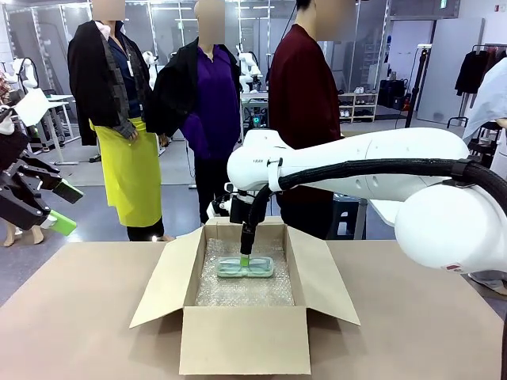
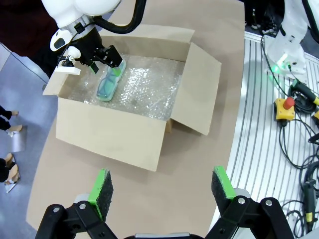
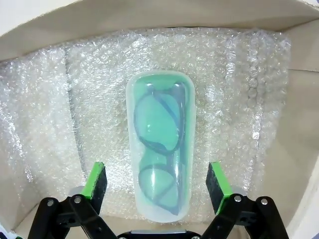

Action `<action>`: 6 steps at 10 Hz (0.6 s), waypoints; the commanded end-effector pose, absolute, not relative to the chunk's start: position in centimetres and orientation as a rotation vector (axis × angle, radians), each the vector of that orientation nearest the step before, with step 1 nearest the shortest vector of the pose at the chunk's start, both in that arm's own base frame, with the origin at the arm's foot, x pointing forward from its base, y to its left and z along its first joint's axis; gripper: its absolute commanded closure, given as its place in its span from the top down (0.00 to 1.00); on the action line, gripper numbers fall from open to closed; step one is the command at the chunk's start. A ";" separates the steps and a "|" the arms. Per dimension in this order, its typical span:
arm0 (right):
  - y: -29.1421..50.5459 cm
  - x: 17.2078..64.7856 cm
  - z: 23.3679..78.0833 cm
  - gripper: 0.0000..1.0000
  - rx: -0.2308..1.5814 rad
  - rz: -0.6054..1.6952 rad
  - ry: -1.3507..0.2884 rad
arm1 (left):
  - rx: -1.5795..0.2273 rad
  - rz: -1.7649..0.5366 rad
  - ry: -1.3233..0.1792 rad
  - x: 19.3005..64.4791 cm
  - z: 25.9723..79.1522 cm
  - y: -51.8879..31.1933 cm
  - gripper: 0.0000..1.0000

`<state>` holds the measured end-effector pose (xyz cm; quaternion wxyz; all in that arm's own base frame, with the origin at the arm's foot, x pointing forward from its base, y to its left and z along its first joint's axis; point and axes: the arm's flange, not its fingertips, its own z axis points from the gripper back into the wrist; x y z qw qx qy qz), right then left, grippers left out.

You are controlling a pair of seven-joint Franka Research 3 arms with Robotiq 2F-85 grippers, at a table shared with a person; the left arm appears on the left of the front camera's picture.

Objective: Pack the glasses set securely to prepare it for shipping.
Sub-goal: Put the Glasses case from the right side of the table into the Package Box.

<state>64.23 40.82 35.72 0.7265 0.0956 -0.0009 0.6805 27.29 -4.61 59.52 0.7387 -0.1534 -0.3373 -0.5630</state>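
Green case [image 3: 159, 149] lies flat on bubble wrap [image 3: 239, 99] in the box [image 1: 238, 340] — cushioned underneath. Right gripper [image 3: 156, 172] hangs over it, fingers wide, holding nothing; left gripper [image 2: 160, 174] sits out left — also wide, clear of the box.

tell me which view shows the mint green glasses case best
The right wrist view: the mint green case lies close on bubble wrap, dark-rimmed spectacles plain inside, the open right gripper straddling it. The front view shows it small in the box, partly behind that gripper. The left wrist view shows it far off.
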 end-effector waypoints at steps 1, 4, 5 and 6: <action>41.0 64.2 35.8 1.00 0.211 1.503 -0.009 | -0.344 -1.257 -0.740 27.2 59.7 -4.4 1.00; 41.0 64.2 35.8 1.00 0.211 1.503 -0.009 | -0.344 -1.257 -0.740 27.2 59.7 -4.4 1.00; 40.8 64.2 35.7 1.00 0.211 1.500 -0.002 | -0.344 -1.257 -0.740 27.2 59.7 -4.4 1.00; 39.2 61.9 39.3 1.00 0.185 1.456 0.012 | -0.344 -1.257 -0.740 27.2 59.7 -4.4 1.00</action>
